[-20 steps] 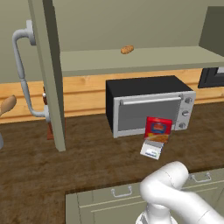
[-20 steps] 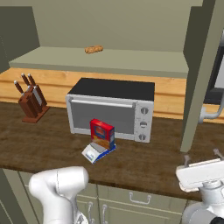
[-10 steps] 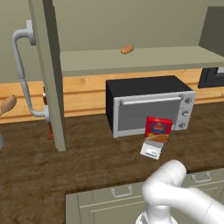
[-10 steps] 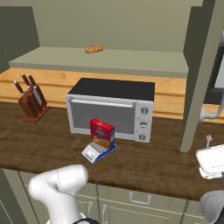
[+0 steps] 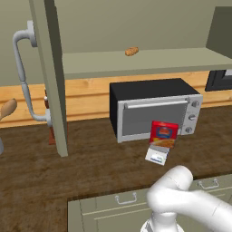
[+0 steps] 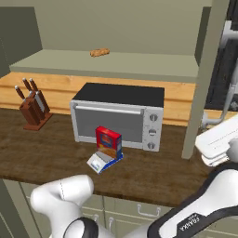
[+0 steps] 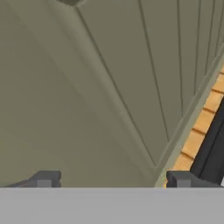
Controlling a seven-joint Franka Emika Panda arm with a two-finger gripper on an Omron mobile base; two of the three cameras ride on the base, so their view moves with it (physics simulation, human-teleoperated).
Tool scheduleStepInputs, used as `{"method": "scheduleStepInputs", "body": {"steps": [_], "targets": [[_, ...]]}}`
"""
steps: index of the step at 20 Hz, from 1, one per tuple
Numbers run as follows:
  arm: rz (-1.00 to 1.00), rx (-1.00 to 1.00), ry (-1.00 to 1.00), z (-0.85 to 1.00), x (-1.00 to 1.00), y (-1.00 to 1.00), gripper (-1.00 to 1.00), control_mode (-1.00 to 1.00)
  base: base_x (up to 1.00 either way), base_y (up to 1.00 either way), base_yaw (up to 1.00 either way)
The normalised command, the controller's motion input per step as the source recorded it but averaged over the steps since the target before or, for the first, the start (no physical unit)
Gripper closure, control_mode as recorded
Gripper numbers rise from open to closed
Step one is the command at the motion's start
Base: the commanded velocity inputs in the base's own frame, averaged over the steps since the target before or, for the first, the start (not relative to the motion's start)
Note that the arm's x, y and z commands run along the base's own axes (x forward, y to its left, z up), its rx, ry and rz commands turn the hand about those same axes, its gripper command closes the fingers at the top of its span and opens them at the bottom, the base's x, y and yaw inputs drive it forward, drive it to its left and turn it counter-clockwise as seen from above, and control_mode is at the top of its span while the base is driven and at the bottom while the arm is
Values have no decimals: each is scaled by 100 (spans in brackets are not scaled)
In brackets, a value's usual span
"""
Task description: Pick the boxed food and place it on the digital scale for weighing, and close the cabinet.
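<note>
The boxed food [image 5: 163,134] [image 6: 108,142], a red box, stands upright on the digital scale [image 5: 156,157] [image 6: 98,162] in front of the toaster oven. The cabinet's doors hang open: the left door [image 5: 50,77] with its curved handle [image 5: 22,77], and the right door [image 6: 207,79]. My hand's white body [image 6: 217,139] is beside the right door's lower end. In the hand view my gripper [image 7: 111,179] is open, its fingertips [image 7: 43,179] wide apart with nothing between them, facing the door's olive panelling close up.
A silver toaster oven [image 5: 154,108] [image 6: 118,116] sits on the dark wood counter. A knife block [image 6: 32,109] stands at the left. A small brown lump [image 5: 131,51] lies on the cabinet shelf. Drawers with small handles [image 5: 124,198] run under the counter.
My hand has risen along the right edge of the right base view, closer to the right door. The boxed food, scale and left door have not moved, but the right door has swung somewhat toward closed.
</note>
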Motion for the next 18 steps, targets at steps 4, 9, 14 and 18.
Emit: {"method": "scheduleStepInputs", "body": {"steps": [4,9,14,18], "targets": [[-10,-35,34,75,11,100,-100,-100,0,0,0],[-13,-28,17,87,49,100,-100,-100,0,0,0],[-17,-23,3,43,80,100,-100,-100,0,0,0],[-7,-4,0,0,100,90,-100,-100,0,0,0]]}}
